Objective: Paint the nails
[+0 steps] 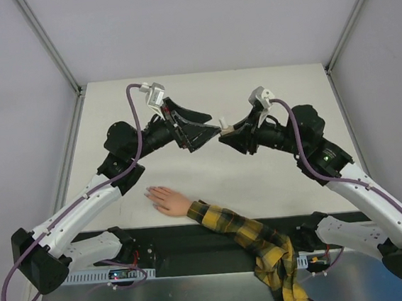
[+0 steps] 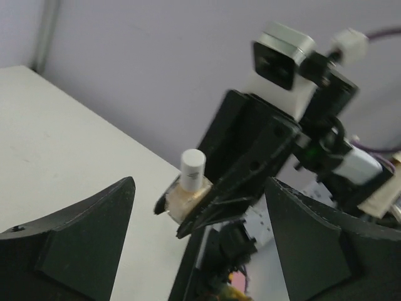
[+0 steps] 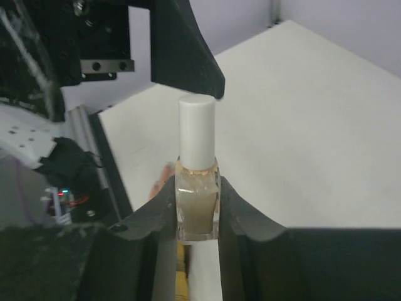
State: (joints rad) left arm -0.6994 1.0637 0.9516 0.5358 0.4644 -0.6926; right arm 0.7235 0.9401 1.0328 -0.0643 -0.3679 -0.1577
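My right gripper [image 1: 223, 135] is shut on a small glass nail polish bottle [image 3: 197, 207] with pale beige polish and a white cap [image 3: 197, 133], and holds it upright above the table. My left gripper [image 1: 201, 132] is open, its jaws spread wide just left of the cap, apart from it. In the left wrist view the bottle [image 2: 188, 188] sits ahead between my open fingers [image 2: 88, 244]. The flesh-coloured hand [image 1: 167, 200] lies flat on the table below both grippers, at the end of a yellow-and-black plaid sleeve [image 1: 244, 233]. Its nails [image 1: 149, 192] are too small to make out.
The white table [image 1: 275, 179] has metal rails along its left and right edges. A black strip with the arm bases [image 1: 189, 248] runs along the near edge. The sleeve hangs over that strip at the lower right.
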